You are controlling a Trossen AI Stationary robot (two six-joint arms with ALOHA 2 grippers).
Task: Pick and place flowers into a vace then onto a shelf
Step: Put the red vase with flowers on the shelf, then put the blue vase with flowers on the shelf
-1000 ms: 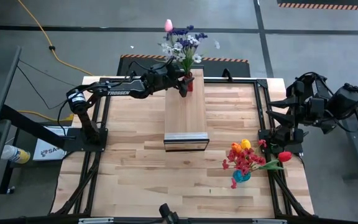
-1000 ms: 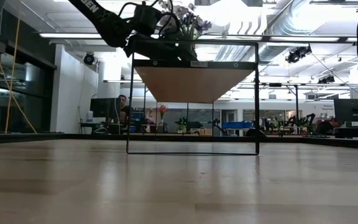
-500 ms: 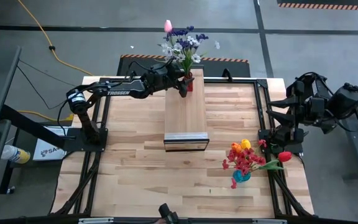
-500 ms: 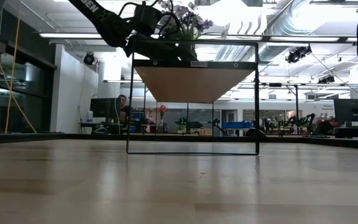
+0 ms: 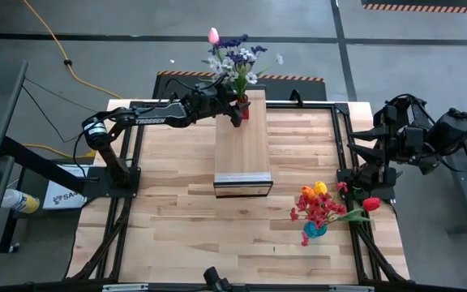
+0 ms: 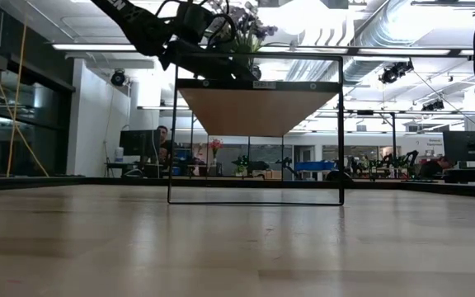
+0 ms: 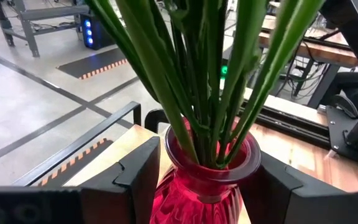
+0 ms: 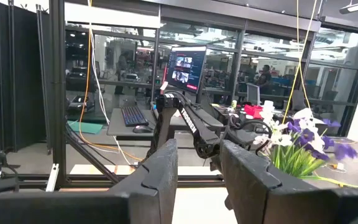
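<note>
Left hand [image 7: 207,186] clamped on red vase [image 7: 207,177], one finger each side, at the far end of the shelf [image 5: 242,146], beside its edge. Risk, as a judgement: top-heavy bouquet [image 5: 235,58] leaning outward, so a release not squarely on the planks may tip it off the back. Right hand [image 8: 197,168] parked beyond the tabletop [image 5: 177,219], fingers slightly apart, holding nothing. Count: two vases, red and blue vase [image 5: 314,230]; two bunches, the second bunch [image 5: 324,207] near the right edge; one shelf.
</note>
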